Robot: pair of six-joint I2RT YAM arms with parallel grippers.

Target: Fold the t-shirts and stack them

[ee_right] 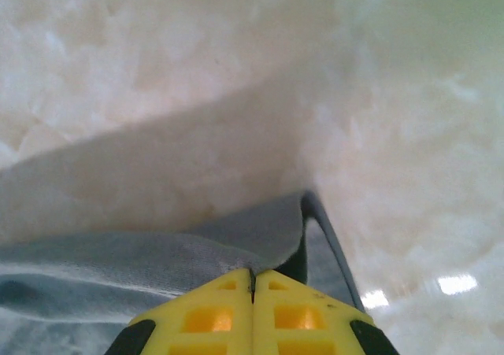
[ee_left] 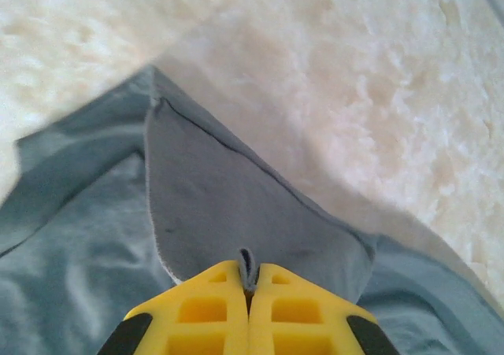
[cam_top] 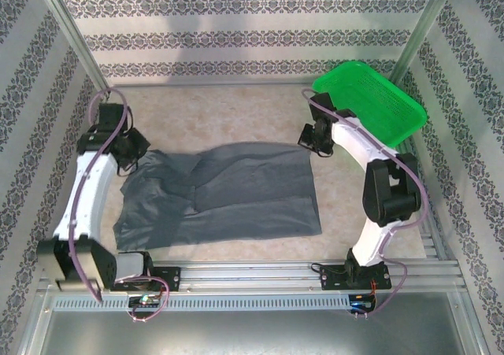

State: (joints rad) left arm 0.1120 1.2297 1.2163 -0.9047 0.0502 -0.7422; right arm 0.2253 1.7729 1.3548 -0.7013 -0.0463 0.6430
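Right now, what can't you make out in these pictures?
Top view: the wrists hide how the t-shirt is gripped.
Left wrist view: the left tool covers the pinched fabric; frame edges cut the t-shirt.
Right wrist view: beyond the right tool, the green corner is blurred.

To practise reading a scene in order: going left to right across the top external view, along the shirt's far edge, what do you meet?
left arm's fingers → grey t-shirt → right arm's fingers → green basket
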